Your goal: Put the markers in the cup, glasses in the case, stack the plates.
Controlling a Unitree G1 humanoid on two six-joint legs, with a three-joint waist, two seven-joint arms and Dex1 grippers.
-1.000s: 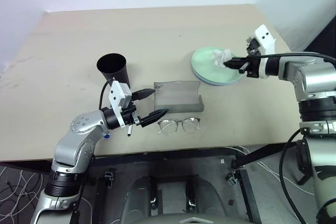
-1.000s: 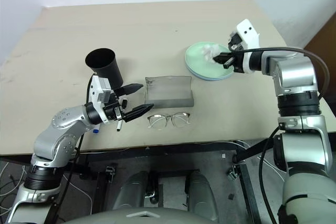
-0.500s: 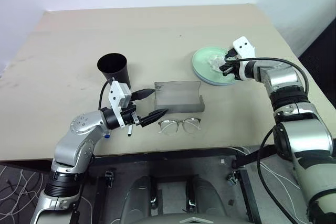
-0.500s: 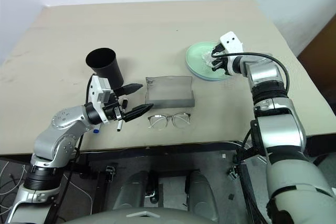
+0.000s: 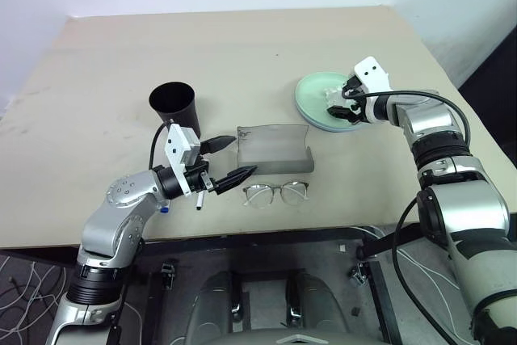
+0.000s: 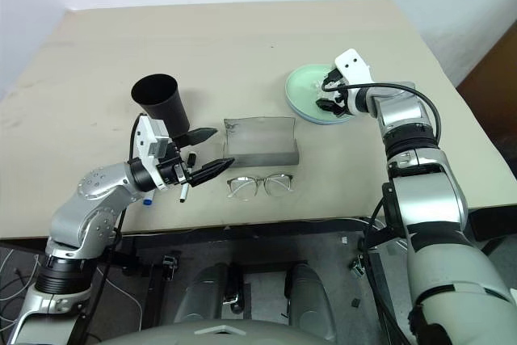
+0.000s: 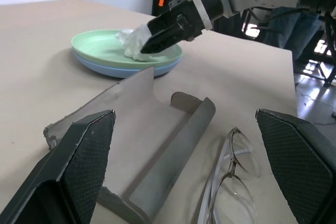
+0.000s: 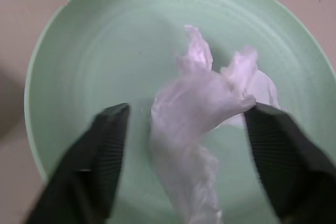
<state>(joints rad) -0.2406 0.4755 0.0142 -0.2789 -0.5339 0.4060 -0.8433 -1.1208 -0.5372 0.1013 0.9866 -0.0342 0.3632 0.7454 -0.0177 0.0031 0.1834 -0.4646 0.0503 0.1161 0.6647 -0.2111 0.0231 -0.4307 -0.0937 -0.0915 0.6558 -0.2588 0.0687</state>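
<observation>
Resting on the tan table (image 5: 242, 54), the grey case (image 5: 274, 149) serves as the landmark: it lies open near the middle of the front half, its opaque lid raised at the back. Just in front of the case, toward the robot, lie the glasses (image 5: 275, 192), lenses flat on the table and apart from the case. To the left of the case and a little farther back stands the black cup (image 5: 173, 104), upright. To the right of the case and farther back sit the plates (image 5: 312, 111), the mint green one stacked on the light blue one, as the left wrist view shows. A crumpled white tissue (image 8: 202, 108) lies in the green plate. The right gripper (image 8: 184, 145) hangs low over that plate with its fingers (image 8: 102, 156) spread wide on either side of the tissue; the tissue sits loose between them, and whether one finger touches it cannot be told. The left gripper (image 5: 228, 160) hovers just left of the case, pointing toward it, its two black fingers (image 5: 239, 174) wide apart and holding nothing. Beneath the left hand, left of the glasses, a marker (image 5: 198, 199) lies on the table, only partly visible; its cap colour cannot be told. A small blue tip (image 5: 162, 208) shows farther left under the forearm.
</observation>
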